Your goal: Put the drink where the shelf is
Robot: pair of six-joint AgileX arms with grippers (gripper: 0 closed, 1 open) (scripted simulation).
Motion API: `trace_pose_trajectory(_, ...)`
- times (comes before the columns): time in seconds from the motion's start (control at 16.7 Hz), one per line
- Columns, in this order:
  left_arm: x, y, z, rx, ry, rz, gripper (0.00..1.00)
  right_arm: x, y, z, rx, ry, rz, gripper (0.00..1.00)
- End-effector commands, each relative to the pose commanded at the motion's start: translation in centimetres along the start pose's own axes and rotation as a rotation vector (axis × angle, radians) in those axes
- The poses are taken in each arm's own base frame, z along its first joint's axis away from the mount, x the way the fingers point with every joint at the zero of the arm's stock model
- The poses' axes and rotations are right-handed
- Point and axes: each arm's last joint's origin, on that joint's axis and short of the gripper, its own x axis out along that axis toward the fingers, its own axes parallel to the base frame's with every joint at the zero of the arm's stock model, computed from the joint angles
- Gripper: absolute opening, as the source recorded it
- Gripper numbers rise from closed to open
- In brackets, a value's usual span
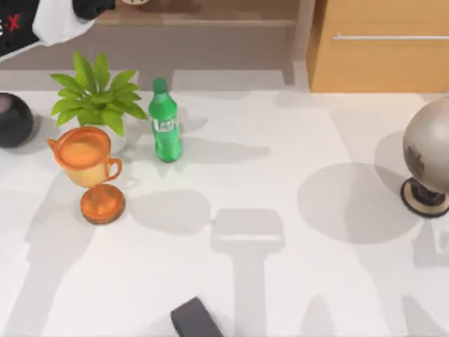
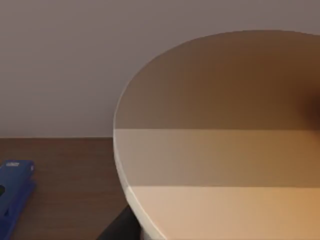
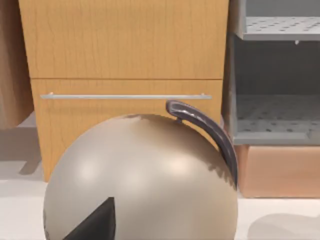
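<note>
Because the drink (image 2: 215, 135) must end up on the shelf (image 2: 65, 190), the left arm reaches to the far left end of the shelf, away from the table. The left gripper (image 1: 105, 7) hangs over the brown board there. In the left wrist view the drink's pale round top sits very close to the camera, above the board and beside a blue stapler (image 2: 15, 192). One cannot tell if the jaws are wide, narrow or holding the drink. The green bottle (image 1: 165, 123), the plant (image 1: 95, 98) and the orange trophy (image 1: 88, 168) stand on the table, untouched. The right arm looks parked, its camera facing the globe (image 3: 140, 180) and the cabinet (image 3: 125, 45)
</note>
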Motion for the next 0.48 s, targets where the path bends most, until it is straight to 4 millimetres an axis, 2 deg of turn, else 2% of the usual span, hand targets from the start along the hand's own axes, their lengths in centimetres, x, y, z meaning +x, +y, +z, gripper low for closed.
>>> trace_pose_trajectory(0.18, 0.00, 0.00, 0.00, 0.000, 0.000, 0.000, 0.00, 0.00, 0.00, 0.00, 0.000, 0.000, 0.000, 1.00)
trace_pose_trajectory(0.48, 0.00, 0.00, 0.00, 0.000, 0.000, 0.000, 0.38, 0.00, 0.00, 0.00, 0.000, 0.000, 0.000, 1.00)
